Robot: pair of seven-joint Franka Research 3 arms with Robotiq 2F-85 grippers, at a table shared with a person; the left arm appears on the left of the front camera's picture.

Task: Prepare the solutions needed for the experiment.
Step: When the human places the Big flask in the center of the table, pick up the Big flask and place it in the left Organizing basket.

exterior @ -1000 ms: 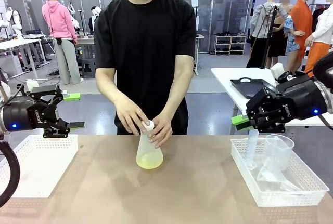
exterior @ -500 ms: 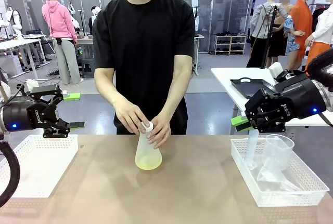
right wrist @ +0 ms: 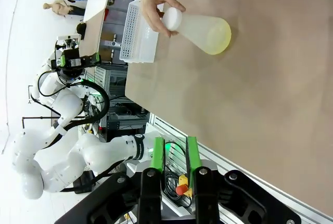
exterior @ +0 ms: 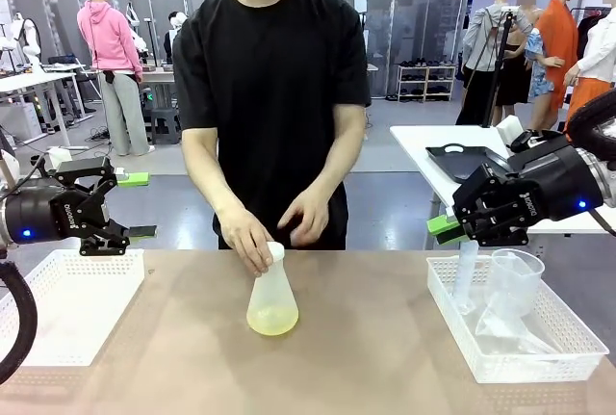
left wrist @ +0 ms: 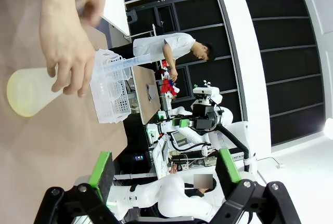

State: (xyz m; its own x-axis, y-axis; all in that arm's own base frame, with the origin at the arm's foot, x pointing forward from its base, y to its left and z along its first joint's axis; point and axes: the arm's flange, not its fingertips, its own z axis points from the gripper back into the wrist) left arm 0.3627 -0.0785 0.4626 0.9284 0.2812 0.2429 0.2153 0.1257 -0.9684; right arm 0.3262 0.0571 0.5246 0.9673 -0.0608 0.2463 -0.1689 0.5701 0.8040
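Pale yellow-green solutions [exterior: 272,318] lie as a shallow layer in the conical flask [exterior: 272,295] at mid table, so you may judge the mixing is under way, not finished. Your left gripper [exterior: 123,232] is released and hangs above the left basket [exterior: 58,309], well apart from the flask. Your right gripper [exterior: 445,224] stays part open, holding nothing over the right basket [exterior: 500,362]. Farther, the person's hand [exterior: 246,239] holds the flask neck

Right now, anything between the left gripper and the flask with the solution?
On the table, no object visible between them. But the person's hand grips the neck of the flask on the side facing the open left gripper, so a direct grasp there meets fingers first.
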